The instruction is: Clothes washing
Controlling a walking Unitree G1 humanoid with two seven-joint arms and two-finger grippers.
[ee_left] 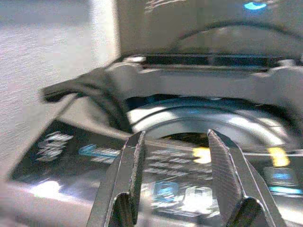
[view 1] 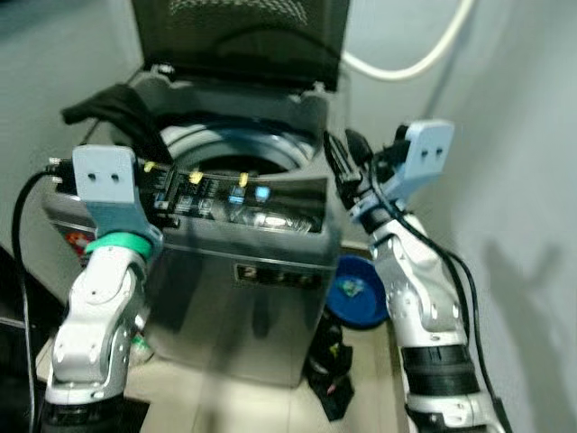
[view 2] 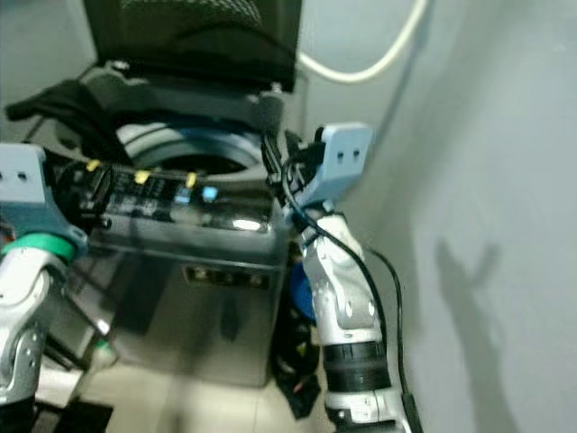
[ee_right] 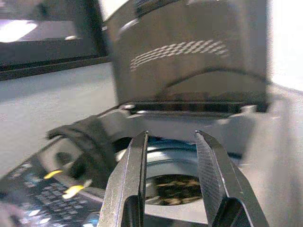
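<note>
**Both arms up at the open top-loader**

Washing machine (view 1: 243,271) stands right in front of the robot, grey top-loader, lid (view 1: 239,36) swung up and leaning back toward the far wall. Drum (view 1: 239,149) open below it; in the right wrist view some patterned cloth (ee_right: 175,187) lies down inside, can't tell what exactly. Dark garment (view 1: 113,106) draped over the far-left corner of the machine, hanging partly over the rim twd the drum.

Control panel (view 1: 239,200) runs along the near edge w/ yellow stickers and a lit blue spot.

Left gripper (ee_left: 173,175) held over the near-left part of the panel, fingers (ee_left: 125,175) apart w/ a moderate gap, nothing btwn them. Right gripper (ee_right: 170,179) raised at the machine's near-right corner, pointing in over the drum, fingers (view 1: 335,162) also parted, holding nothing.

White hose (view 1: 424,54) loops across the wall far right. Blue basin (view 1: 356,293) sits on the floor (view 1: 243,406) just right of the machine, btwn it and the wall, w/ dark clutter nr it I can't make out. Pics a bit blurred.
</note>
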